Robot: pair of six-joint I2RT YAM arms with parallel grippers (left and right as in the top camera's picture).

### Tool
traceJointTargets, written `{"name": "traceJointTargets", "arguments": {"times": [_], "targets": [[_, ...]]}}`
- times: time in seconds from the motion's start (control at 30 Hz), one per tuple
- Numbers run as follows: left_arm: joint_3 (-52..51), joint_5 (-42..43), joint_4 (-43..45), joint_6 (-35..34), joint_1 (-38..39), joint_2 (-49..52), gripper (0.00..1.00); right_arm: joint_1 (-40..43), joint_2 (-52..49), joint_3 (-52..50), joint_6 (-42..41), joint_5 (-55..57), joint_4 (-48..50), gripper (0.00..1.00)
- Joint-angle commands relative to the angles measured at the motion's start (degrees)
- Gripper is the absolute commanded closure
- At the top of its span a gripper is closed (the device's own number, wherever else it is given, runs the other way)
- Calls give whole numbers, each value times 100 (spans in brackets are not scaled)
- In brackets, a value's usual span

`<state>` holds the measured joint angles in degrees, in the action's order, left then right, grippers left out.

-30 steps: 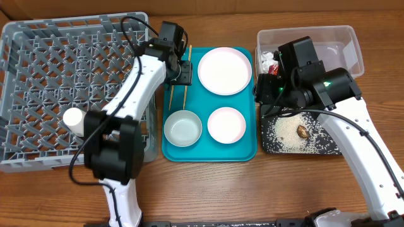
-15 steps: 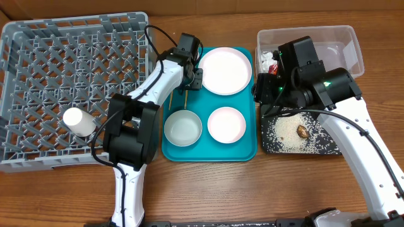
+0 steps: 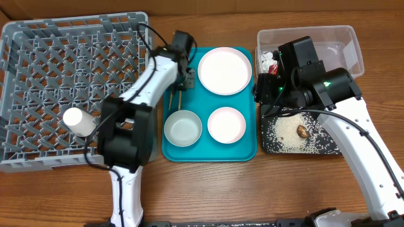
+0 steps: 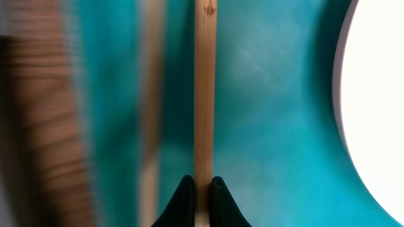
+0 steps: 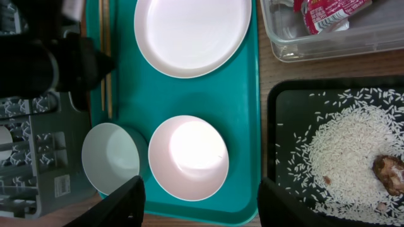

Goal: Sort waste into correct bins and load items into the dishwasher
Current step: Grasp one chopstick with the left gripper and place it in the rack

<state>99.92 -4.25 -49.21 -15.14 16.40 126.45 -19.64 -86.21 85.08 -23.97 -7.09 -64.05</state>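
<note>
We see 2 smooth wooden chopsticks (image 4: 204,94) with fine grain, a glossy white plate (image 3: 225,70), a matt teal plastic tray (image 3: 249,148), a grey plastic rack (image 3: 38,57), a clear plastic tub (image 3: 356,44) and a shiny crinkly wrapper (image 5: 325,12)

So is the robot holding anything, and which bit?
Yes: the left claw pinches one thin wooden chopstick by its shaft, roughly mid-length. The right claw is open and holds nothing.

Note: your left wrist view blurs the second chopstick (image 4: 149,94) and crops the plate (image 4: 379,94). Overhead, the right arm (image 3: 353,120) hides most of the wrapper (image 3: 271,61).
</note>
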Motion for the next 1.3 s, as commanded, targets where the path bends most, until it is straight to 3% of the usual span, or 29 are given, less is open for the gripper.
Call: {"name": "traceJointTargets", "arguments": {"times": [0.0,0.13,0.27,0.43,0.5,1.13,1.27], "targets": [[553,-190,-374,-157,-313,-1224,96,-22,26,74,-7,-9,9,42],[577,-586,-841,-116,-629,-1963,96,-22,26,74,-7,-9,-17,42],[538,-1064,-1261,-114,-1095,-2094,96,-22,26,74,-7,-7,2,42],[323,-459,-1224,297,-1521,-1742,96,-22,26,74,-4,-4,83,42],[323,-407,-1250,566,-1537,-1567,96,-22,26,76,-4,-4,109,42],[323,-551,-1226,874,-1421,-459,96,-22,26,76,-4,-7,72,43],[409,-299,-1366,817,-1397,-586,87,-22,26,74,-4,-7,76,43]]}}
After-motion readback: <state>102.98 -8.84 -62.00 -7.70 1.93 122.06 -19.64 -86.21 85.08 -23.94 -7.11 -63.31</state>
